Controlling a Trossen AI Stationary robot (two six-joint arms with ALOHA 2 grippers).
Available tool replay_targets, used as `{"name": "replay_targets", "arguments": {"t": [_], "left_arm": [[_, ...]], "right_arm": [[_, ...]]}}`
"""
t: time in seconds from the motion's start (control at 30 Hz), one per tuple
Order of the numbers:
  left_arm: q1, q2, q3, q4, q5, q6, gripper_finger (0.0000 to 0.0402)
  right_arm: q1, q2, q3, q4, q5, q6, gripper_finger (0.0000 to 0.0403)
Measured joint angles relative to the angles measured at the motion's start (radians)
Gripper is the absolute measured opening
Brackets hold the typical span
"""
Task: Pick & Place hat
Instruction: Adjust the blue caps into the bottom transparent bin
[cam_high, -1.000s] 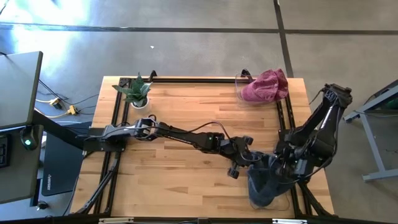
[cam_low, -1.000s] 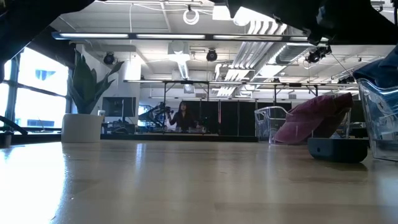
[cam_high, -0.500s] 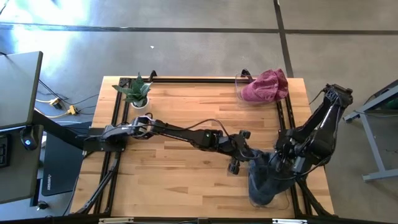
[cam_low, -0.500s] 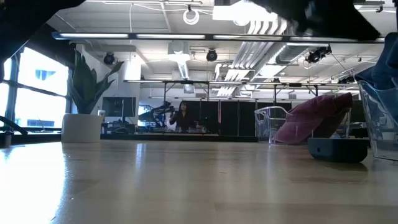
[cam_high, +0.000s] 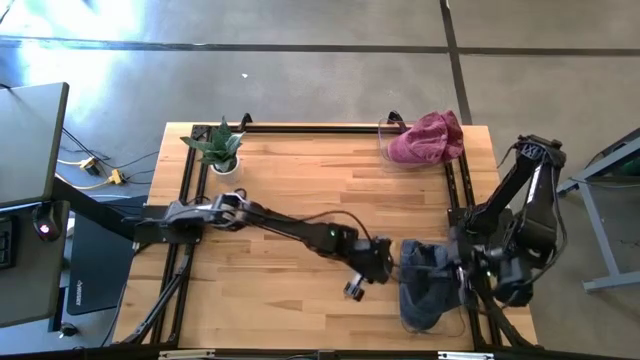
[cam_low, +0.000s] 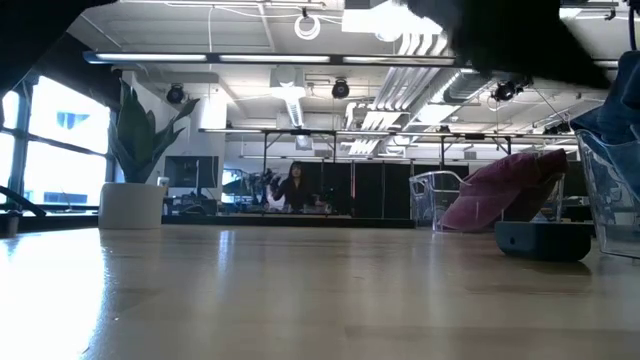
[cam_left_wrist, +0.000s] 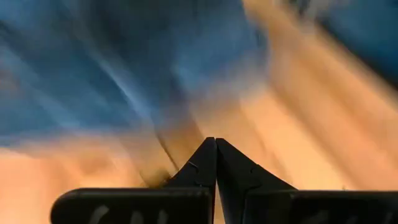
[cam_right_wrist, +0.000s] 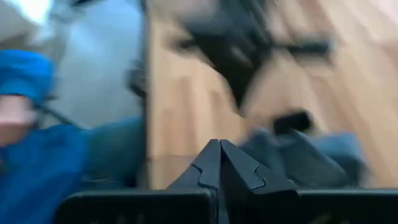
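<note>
A dark blue hat (cam_high: 425, 288) lies crumpled on a clear bin (cam_low: 612, 190) at the table's near right corner; the low view shows only its edge (cam_low: 622, 110). My left gripper (cam_high: 392, 260) is shut, just left of the hat, with wood and blurred blue cloth (cam_left_wrist: 93, 62) ahead of its tips (cam_left_wrist: 216, 142). My right gripper (cam_high: 465, 272) hangs shut above the hat's right side, its closed tips (cam_right_wrist: 219, 143) over the blue cloth (cam_right_wrist: 323, 155). I see nothing between either pair of fingers.
A pink hat (cam_high: 428, 138) fills a second clear bin (cam_high: 388, 140) at the far right corner. A potted plant (cam_high: 222, 148) stands at the far left. Bare wood (cam_high: 290, 180) stretches across the table's middle and left. A person (cam_low: 295, 185) is in the room behind.
My left gripper has drawn back from the hat's left edge toward the table's left and near side, tipping as it went. My right gripper has risen off the hat and turned, shifting toward the near side. The hat has stayed on the bin.
</note>
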Motion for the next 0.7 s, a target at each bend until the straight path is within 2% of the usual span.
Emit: {"name": "replay_targets", "arguments": {"t": [0.07,0.17,0.27,0.33,0.53,0.6,0.7], "left_arm": [[-0.004,0.033,-0.013,0.030,0.027,0.001,0.0000],[0.007,0.088,-0.001,0.216,0.095,-0.003,0.0000],[0.013,0.098,-0.004,0.274,0.193,-0.008,0.0000],[0.021,0.132,0.003,0.398,0.265,-0.010,0.0000],[0.028,0.161,0.000,0.560,0.348,-0.055,0.0000],[0.030,0.160,0.002,0.550,0.331,-0.055,0.0000],[0.030,0.145,-0.005,0.412,0.325,-0.041,0.0000]], "right_arm": [[0.006,0.002,-0.007,0.111,-0.001,-0.083,0.0001],[0.009,0.009,-0.009,0.187,-0.007,-0.152,0.0002],[0.009,0.009,-0.009,0.187,-0.011,-0.169,0.0001],[0.007,0.009,-0.009,0.177,-0.010,-0.175,0.0001],[0.000,0.008,-0.010,0.153,-0.014,-0.176,0.0001],[0.003,0.008,-0.010,0.130,-0.020,-0.176,0.0001],[0.014,0.008,-0.010,0.079,0.003,-0.176,0.0003]]}}
